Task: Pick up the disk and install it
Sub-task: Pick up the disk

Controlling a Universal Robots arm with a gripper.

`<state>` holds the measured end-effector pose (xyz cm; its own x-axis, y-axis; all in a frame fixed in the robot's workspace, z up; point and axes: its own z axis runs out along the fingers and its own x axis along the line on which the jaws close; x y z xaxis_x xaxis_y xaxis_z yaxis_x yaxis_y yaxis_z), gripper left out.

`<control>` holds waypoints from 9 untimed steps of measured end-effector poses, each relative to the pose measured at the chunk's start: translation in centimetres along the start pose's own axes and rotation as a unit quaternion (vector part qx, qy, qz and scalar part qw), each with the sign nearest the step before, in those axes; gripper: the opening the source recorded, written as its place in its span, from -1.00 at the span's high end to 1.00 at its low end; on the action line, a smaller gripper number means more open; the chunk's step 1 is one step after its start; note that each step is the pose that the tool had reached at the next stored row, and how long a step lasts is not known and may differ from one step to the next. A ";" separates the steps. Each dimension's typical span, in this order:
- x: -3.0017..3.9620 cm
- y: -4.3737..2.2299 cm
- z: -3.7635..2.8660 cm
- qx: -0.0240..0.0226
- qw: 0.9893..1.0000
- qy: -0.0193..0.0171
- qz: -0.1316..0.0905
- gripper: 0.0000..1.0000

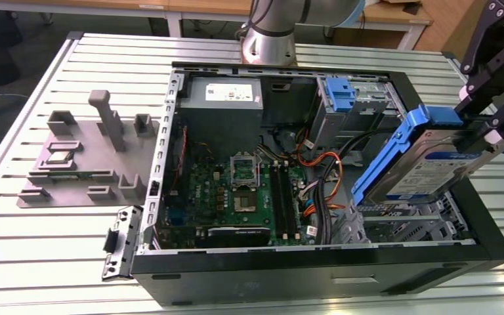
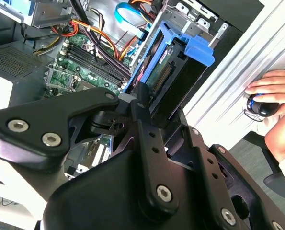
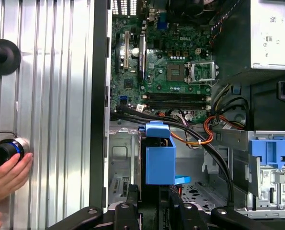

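The disk (image 1: 427,167), a silver drive with a white-and-blue label in a bright blue frame, hangs tilted over the right front corner of the open computer case (image 1: 322,275). My gripper (image 1: 484,134) comes in from the exterior view's right and is shut on the disk's upper end. Below the disk lies a metal drive cage (image 1: 401,226). In the second wrist view the disk (image 2: 180,72) juts out from the black fingers (image 2: 142,103) toward the case. In the first wrist view the disk's blue frame (image 3: 160,163) stands edge-on over the cage floor, between the fingers (image 3: 132,206).
Inside the case are the green motherboard (image 1: 234,190), orange and black cables (image 1: 322,177), a grey power-supply box (image 1: 221,98) and a blue latch (image 1: 340,92). A grey fixture (image 1: 86,157) sits on the slatted table. A person's hand (image 3: 5,172) rests on a knob beside the case.
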<state>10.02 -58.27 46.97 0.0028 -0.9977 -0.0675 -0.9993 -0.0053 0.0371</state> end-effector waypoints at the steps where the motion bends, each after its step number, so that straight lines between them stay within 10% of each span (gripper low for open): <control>1: 0.00 0.00 0.00 0.000 1.000 0.000 0.000 0.31; 9: 0.01 -0.30 0.00 0.000 1.000 0.000 0.000 0.31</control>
<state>10.32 -58.27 46.95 0.0027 -0.9977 -0.0672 -0.9993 -0.0053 0.0373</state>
